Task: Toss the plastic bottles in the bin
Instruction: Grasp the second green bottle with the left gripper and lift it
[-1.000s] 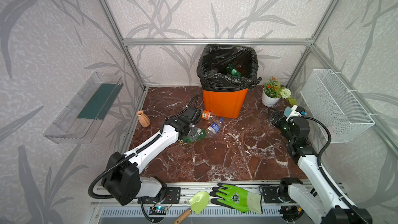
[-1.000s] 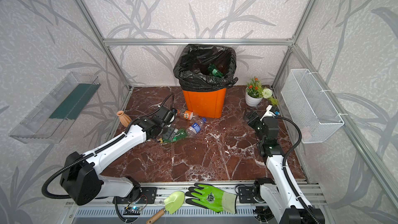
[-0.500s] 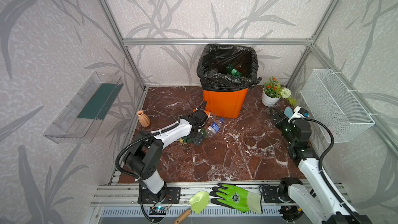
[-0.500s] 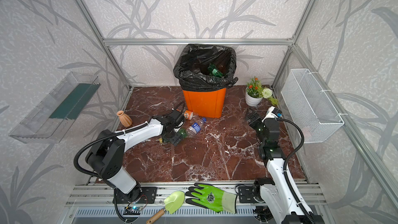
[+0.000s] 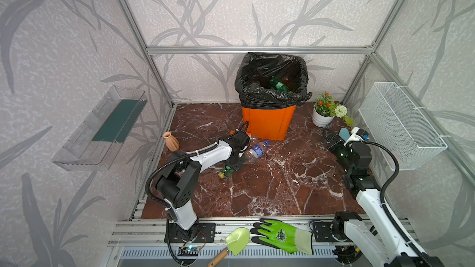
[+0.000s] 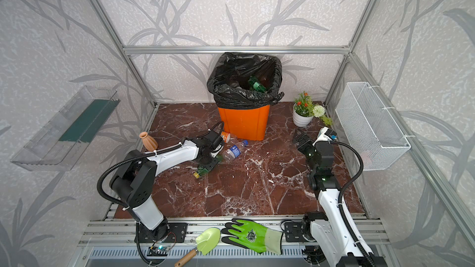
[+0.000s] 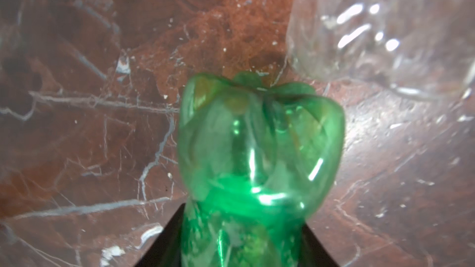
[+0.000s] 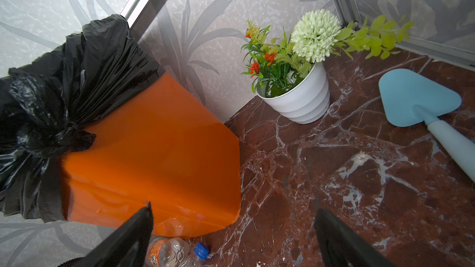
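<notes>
Desk of red-brown marble, orange bin standing at its back, black bag folded over the rim, second green bottle showing inside. Out on the desk in front of the bin, green bottle on its side, yellow cap pointing toward the front left, left gripper closed across its body. From the left wrist, the lobed base of that bottle sticking out between the dark fingers, walls squeezed in. Just beside the base, clear bottle with blue label and blue cap, lying flat, cap toward the bin. Behind the left gripper, orange-label bottle, also flat, close to the foot of the bin. Right gripper well apart from all of these, over at the right side near the white flower pot and a blue trowel, held above the desk, spread wide, nothing between its fingers. Small clay vase upright at the left edge.
</notes>
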### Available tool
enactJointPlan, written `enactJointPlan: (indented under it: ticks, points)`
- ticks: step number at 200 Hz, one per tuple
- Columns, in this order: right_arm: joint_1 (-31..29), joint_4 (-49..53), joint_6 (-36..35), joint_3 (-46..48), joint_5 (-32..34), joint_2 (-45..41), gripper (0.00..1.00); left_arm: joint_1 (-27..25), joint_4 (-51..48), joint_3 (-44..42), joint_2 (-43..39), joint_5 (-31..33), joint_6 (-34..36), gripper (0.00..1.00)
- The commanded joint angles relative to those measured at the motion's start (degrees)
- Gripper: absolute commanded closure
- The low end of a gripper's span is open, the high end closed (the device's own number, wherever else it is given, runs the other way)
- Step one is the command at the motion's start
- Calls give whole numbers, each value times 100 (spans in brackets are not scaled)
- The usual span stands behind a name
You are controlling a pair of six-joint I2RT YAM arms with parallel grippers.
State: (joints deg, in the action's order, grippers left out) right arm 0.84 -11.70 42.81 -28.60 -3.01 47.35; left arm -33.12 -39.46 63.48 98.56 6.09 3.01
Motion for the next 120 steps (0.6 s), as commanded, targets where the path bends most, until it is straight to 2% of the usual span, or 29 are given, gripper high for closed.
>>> enactJointPlan:
  ticks: [1,37,60,92,103,120]
  points:
    - [30,1,-71,77,69,-24,2,-22,6,-100,-610,-76,-94,53]
    - [30,-33,-39,83,65,-7,2,4,344,-308,-1896,-66,-374,55]
    - [30,-55,-14,83,63,-7,2,48,1042,-462,-3091,471,-712,55]
    - [30,-43,-27,100,71,-89,2,85,3201,-954,-4876,1468,-656,55]
    - [30,-9,-36,100,92,-136,2,99,4189,-1165,-5412,1591,-494,55]
    - [30,3,-38,118,115,-206,2,115,5400,-1239,-5803,1651,-259,54]
